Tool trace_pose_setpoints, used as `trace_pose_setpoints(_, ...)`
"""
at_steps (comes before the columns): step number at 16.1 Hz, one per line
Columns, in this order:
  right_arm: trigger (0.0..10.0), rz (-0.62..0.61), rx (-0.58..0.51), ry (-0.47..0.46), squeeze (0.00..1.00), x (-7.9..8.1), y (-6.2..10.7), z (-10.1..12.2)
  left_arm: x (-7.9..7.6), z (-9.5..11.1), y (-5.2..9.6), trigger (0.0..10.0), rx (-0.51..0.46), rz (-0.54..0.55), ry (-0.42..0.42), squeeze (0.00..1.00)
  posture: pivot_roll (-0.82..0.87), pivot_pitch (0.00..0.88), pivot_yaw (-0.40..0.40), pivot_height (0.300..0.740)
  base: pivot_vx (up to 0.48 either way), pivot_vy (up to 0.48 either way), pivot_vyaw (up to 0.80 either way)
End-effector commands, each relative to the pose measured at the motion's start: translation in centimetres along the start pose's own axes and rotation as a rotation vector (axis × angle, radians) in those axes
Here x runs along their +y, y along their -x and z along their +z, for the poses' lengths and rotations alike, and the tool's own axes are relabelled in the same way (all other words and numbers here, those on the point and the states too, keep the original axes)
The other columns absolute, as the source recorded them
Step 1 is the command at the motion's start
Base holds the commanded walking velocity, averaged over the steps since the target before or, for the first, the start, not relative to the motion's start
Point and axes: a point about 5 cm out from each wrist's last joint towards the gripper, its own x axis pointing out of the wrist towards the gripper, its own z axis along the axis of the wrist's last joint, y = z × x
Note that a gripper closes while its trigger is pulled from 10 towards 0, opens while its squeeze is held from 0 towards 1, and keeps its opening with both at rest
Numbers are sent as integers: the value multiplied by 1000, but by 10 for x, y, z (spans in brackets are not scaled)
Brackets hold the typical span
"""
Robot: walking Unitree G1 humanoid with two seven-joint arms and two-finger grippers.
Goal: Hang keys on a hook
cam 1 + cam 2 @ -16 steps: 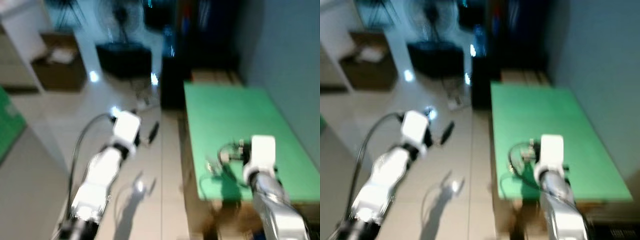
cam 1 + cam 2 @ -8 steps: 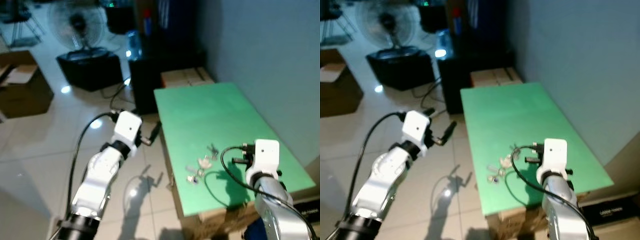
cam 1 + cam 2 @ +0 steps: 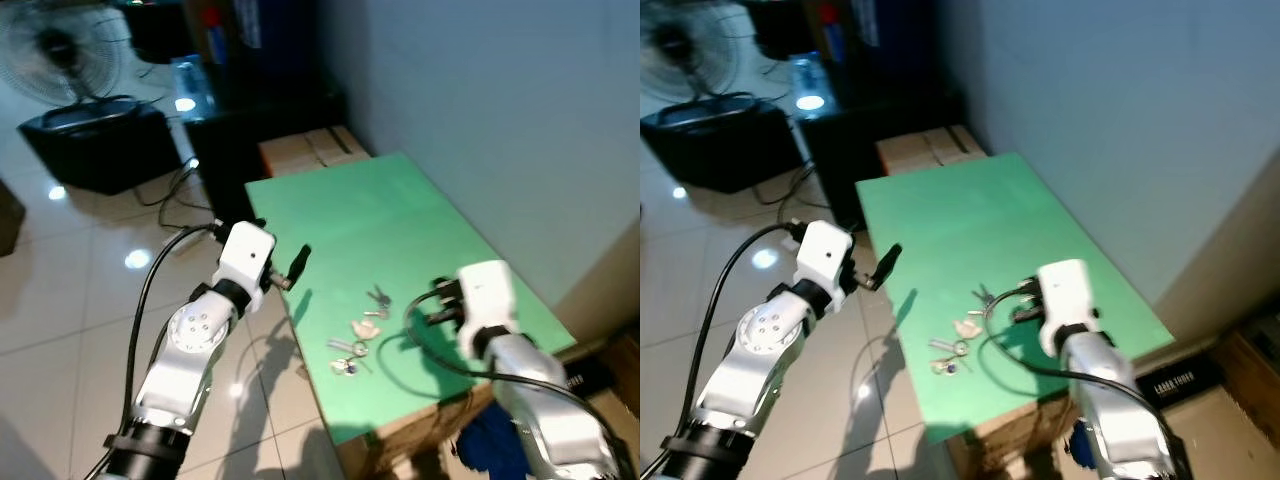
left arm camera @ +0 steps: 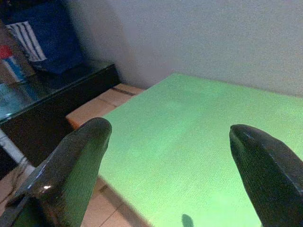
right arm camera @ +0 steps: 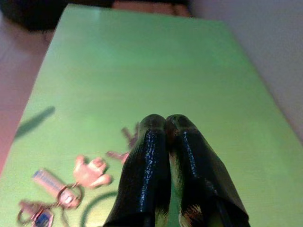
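- Green surface [image 3: 400, 220] is carrying the keys [image 3: 355, 335] near its front edge.
- Right tool [image 5: 166, 124] is hovering beside the keys, fingers pressed together, empty.
- Left tool [image 4: 170, 156] is gaping wide.
- Keys are probably light, loose, jangly; grip the ring.

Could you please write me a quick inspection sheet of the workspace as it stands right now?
Surface: green table against a grey wall, mostly bare.
Job's things: keys with small charms lie flat near the table's front left edge; hook: nothing seen.
Clutter: nothing seen on the table.
Grippers: left gripper has its fingers open, held off the table's left edge over the floor; right gripper has its fingers shut and empty, above the table just right of the keys.
Cables: black cable loops from the right wrist over the table; another runs along the left arm.
Surroundings: cardboard box behind the table, fan, glossy tiled floor.
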Motion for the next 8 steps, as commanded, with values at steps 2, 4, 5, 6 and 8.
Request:
trace_pose_setpoints(2,10000,44,69,13,784,-1,-12,-9,-3,-7,3,10000,42,-68,-14,0,-115,9,22,740,0,0,0)
trace_pose_setpoints(4,10000,94,110,-14,1000,3,-18,-13,-4,-6,3,10000,48,-97,-15,0,-113,25,28,740,0,0,0)
trace_pose_setpoints(5,10000,190,224,-18,1000,10,-29,-30,-11,-7,2,10000,66,-173,-5,0,-117,39,39,740,0,0,0)
trace_pose_setpoints(6,10000,225,272,-13,1000,12,-33,-38,-15,-8,1,10000,75,-205,-5,0,-117,40,41,740,0,0,0)
trace_pose_setpoints(8,10000,258,325,20,1000,13,-43,-46,-20,-8,0,10000,88,-253,-15,0,-114,50,44,740,0,0,0)
